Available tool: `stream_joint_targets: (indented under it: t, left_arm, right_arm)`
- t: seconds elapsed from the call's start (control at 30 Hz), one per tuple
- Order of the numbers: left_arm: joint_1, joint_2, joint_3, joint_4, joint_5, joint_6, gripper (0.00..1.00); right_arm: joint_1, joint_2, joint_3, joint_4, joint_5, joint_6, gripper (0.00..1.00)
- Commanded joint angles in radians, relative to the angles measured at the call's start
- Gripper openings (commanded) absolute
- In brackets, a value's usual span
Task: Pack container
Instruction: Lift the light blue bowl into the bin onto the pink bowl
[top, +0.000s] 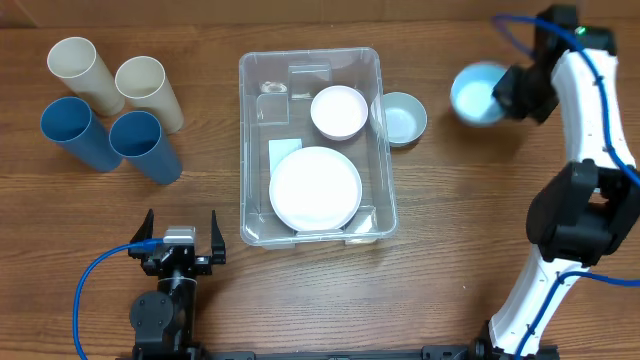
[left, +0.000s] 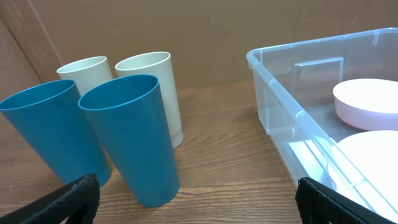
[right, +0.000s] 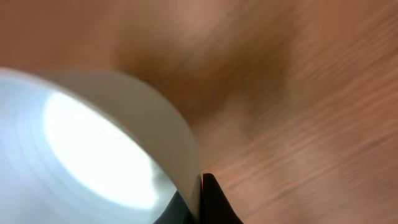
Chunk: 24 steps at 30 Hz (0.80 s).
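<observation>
The clear plastic container (top: 310, 145) sits mid-table and holds a white plate (top: 315, 188) and a white bowl (top: 338, 110); its near wall also shows in the left wrist view (left: 292, 106). A second white bowl (top: 400, 118) rests on the table against its right side. My right gripper (top: 505, 95) is shut on the rim of a light blue bowl (top: 476, 93), held at the far right; in the right wrist view the bowl (right: 93, 149) fills the left and my fingers (right: 200, 199) pinch its wall. My left gripper (top: 180, 235) is open and empty near the front edge.
Two beige cups (top: 85, 72) (top: 150, 90) and two blue cups (top: 75, 132) (top: 145, 145) stand at the far left; they also show in the left wrist view (left: 134, 137).
</observation>
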Motion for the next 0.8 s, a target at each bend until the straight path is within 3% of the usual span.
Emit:
stream_joint_targets:
  t: [0.0,0.17,0.27,0.4,0.67,0.77]
  left_arm:
    - [0.004,-0.008,-0.003,0.003,0.002,0.022,1.0]
    - [0.004,-0.008,-0.003,0.003,0.002,0.022,1.0]
    - [0.004,-0.008,-0.003,0.002,0.002,0.022,1.0]
    - [0.004,-0.008,-0.003,0.003,0.002,0.022,1.0]
    - [0.004,-0.008,-0.003,0.003,0.002,0.022,1.0]
    - [0.004,-0.008,-0.003,0.002,0.002,0.022,1.0]
  right_arm:
    - [0.04,-0.022,0.222,-0.056,-0.071,-0.094,0.04]
    - [0.221,-0.022,0.334,-0.084,-0.132,-0.202,0.04]
    - [0.35,-0.021,0.324,-0.054,-0.053,-0.201,0.04]
    - [0.513,-0.021,0.283,0.021,0.103,-0.193,0.13]
    - [0.547,-0.02,0.108,0.147,0.114,-0.17,0.13]
    - [0.547,-0.021,0.138,0.148,0.119,-0.206,0.26]
